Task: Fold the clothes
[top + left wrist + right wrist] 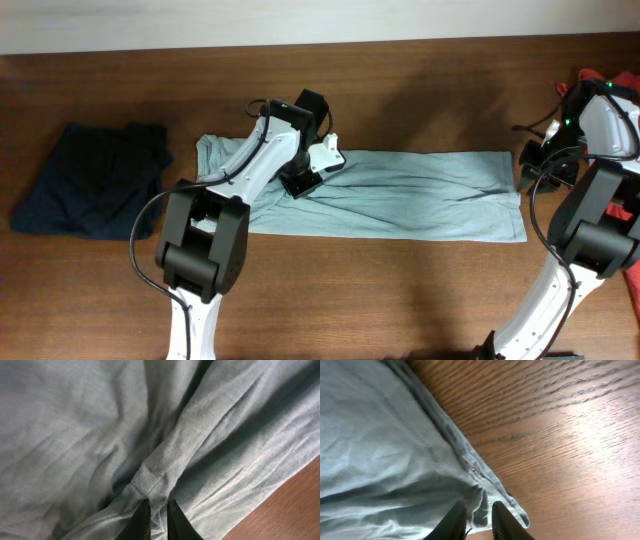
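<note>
Left gripper: the left gripper [159,506] is showing its two dark fingers at 6 o'clock in the left wrist view. They are drawn almost together and are pinching a stitched hem fold of the pale grey-blue fabric T-shirt [75,420].

Right gripper: the right gripper [479,510] is sitting at 6 o'clock in the right wrist view. Its dark fingers are narrowly parted and are at a bunched bit of the same shirt [370,435] right beside its corner.

T-shirt: the garment [400,195] is lying across the middle of the table as a long, wrinkled strip running from 9 o'clock to 3 o'clock in the overhead view. Its round neck end is pointing toward 9 o'clock.

Grip points: seen from overhead, the left gripper [305,180] is pressing on the strip left of centre, about midway between its long edges. The right gripper [535,165] is working at the strip's 3 o'clock end.

Other clothes: a dark navy crumpled fabric garment [95,180] is lying at 9 o'clock, just beside the shirt. A red-orange fabric garment [590,76] is peeking out behind the right arm at 2 o'clock.

Surface: the brown wood-grain table [400,90] is carrying everything, and its bare boards are showing beside the shirt in both wrist views [295,505] [560,435].
</note>
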